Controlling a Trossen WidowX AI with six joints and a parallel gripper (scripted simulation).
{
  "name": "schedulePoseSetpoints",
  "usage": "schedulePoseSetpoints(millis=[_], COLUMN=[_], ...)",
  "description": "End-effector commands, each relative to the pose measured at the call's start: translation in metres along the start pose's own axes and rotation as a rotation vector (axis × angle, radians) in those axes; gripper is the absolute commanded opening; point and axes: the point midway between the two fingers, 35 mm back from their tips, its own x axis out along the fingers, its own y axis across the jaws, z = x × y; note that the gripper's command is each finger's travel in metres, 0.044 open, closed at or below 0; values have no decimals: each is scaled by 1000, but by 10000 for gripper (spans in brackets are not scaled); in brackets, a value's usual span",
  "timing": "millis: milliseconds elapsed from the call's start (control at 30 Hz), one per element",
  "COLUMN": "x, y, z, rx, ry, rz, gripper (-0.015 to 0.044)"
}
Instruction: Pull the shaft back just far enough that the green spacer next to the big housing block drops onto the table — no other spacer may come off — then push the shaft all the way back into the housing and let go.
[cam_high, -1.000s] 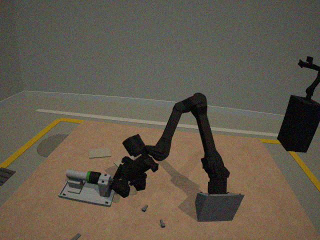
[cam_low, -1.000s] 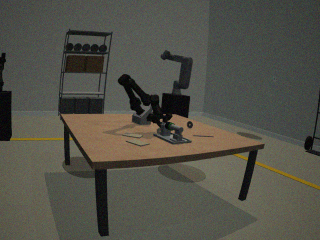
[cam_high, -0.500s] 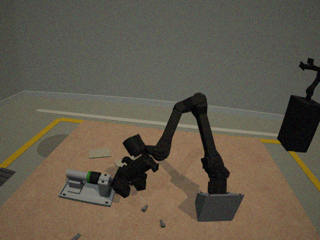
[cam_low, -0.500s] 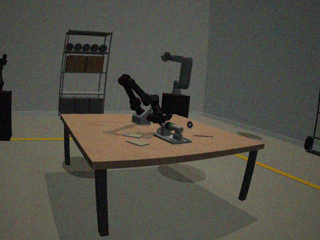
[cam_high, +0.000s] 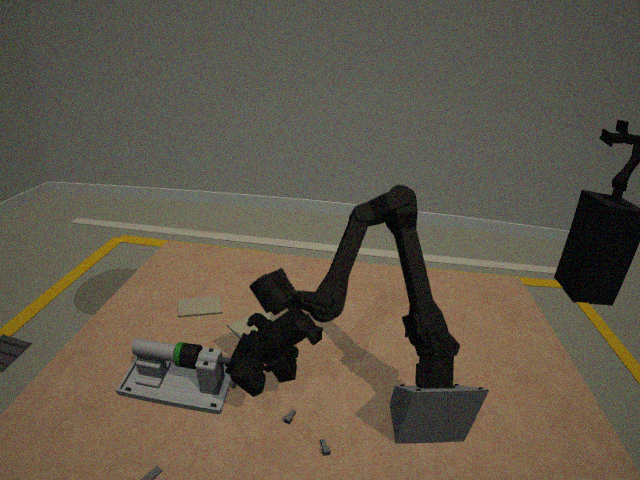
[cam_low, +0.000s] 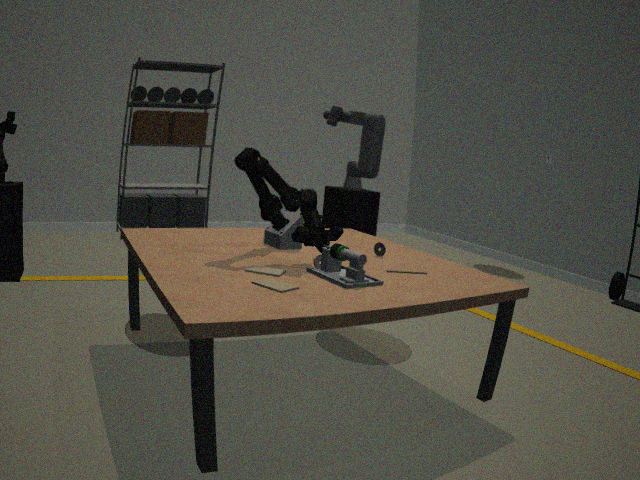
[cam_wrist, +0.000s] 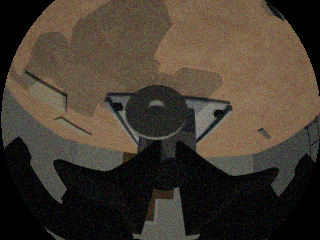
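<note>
The big grey housing (cam_high: 150, 349) (cam_low: 355, 256) is a cylinder on the grey base plate (cam_high: 170, 395). The green spacer (cam_high: 178, 353) sits against the housing's end, in line with the black spacers (cam_high: 192, 355), between it and the upright support block (cam_high: 209, 376). A short length of grey shaft (cam_high: 225, 360) shows beyond the support block. My gripper (cam_high: 232, 363) (cam_wrist: 168, 146) is shut on the shaft; its dark round end (cam_wrist: 169, 173) shows between the fingers in the wrist view. The fingers hide most of the gripped part. The spacers are hidden in the wrist view.
A dark round disc (cam_wrist: 156, 122) stands in front of the support block, beside the plate. Two flat pale pads (cam_high: 199, 306) (cam_low: 275, 285) lie on the table. Small grey pieces (cam_high: 289, 416) (cam_high: 324, 447) lie near the front. A dark ring (cam_low: 379, 249) also shows in the exterior view.
</note>
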Motion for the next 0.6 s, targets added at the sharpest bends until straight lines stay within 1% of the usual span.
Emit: schedulePoseSetpoints(millis=[0,567], x=[-2,-6], y=[0,0], z=[3,7], rx=[0,0], ry=[-2,-2], rz=[1,1], gripper=[0,0])
